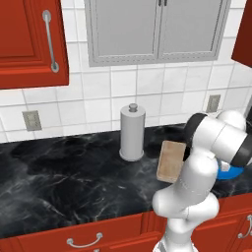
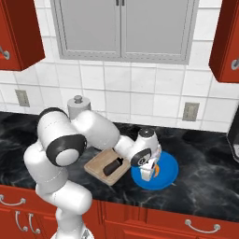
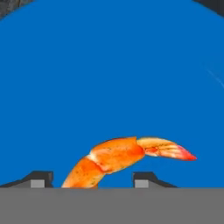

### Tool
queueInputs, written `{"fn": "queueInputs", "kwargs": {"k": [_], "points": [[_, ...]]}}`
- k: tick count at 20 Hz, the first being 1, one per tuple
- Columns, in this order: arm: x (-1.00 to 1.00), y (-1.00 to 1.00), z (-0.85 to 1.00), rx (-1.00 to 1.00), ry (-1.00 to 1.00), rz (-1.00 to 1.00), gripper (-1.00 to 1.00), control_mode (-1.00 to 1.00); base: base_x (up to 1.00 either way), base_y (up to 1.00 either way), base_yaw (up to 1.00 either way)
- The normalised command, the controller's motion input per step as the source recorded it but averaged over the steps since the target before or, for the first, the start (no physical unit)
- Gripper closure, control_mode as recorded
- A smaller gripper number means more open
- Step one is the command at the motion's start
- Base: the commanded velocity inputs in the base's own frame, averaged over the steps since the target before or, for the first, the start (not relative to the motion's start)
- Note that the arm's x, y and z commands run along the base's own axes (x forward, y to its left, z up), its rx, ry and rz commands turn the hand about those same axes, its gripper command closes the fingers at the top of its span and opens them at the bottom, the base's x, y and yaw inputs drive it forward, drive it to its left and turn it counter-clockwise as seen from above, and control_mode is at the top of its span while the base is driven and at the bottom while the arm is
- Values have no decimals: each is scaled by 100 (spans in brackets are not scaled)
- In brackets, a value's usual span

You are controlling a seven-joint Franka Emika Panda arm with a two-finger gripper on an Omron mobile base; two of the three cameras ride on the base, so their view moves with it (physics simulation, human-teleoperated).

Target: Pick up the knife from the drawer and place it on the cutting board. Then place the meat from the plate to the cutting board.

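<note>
**End effector down over the meat on the plate**

You have the end effector lowered onto the blue plate, with one tip on each side of the orange meat. In the hand view the two tips stand apart and the meat's thick end runs down between them; you cannot tell whether they press on it yet. The meat lies flat on the plate, its pointed end clear of the tips.

Just beside the plate, on its left in the right base view, sits the board with the knife lying on it. The arm's forearm passes over the board's far edge, so part of the board is hidden from you there. In the left base view the arm's body covers most of the plate and the near side of the board.

Behind the board stands a paper-towel roll, well clear of the plate. All of this rests on the dark marbled counter.

Count: one knife, one board, one plate, one piece of meat, one roll. On the tiled wall you can see two outlets in each base view. A drawer front with a curved handle shows below the counter edge.
</note>
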Motion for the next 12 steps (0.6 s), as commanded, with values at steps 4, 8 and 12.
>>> {"fn": "queueInputs", "kwargs": {"k": [4,8,12], "points": [[-78,100,-89,0,29,-1,100,-100,0,0,0],[-55,81,-49,5,41,-1,100,-100,0,0,0],[-31,46,-14,8,41,-2,100,-100,0,0,0]]}}
